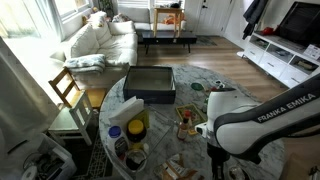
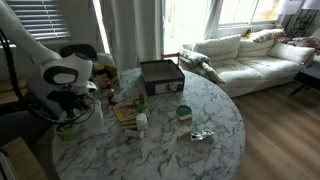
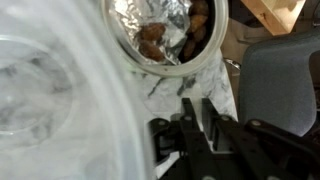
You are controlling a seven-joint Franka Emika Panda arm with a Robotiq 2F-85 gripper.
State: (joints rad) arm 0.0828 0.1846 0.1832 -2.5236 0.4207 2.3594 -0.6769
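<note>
My gripper [image 3: 197, 104] points down over the marble table [image 3: 165, 88] with its two fingers close together and something thin held between them. Just beyond the fingertips in the wrist view is a round bowl lined with foil [image 3: 165, 35] holding brown food. A large clear plastic container [image 3: 40, 90] fills the left of that view. In an exterior view the gripper [image 2: 72, 108] hangs at the table's edge above a small bowl [image 2: 68, 131]. In an exterior view the arm [image 1: 250, 120] covers that side of the table.
A black box [image 2: 160, 75] [image 1: 150, 83] sits at the far side of the round marble table [image 2: 200, 100]. Small jars [image 2: 183, 112], a white bottle [image 2: 142, 122] and crumpled foil [image 2: 202, 134] lie about it. A wooden chair [image 1: 68, 90] and a white sofa [image 1: 100, 40] stand nearby.
</note>
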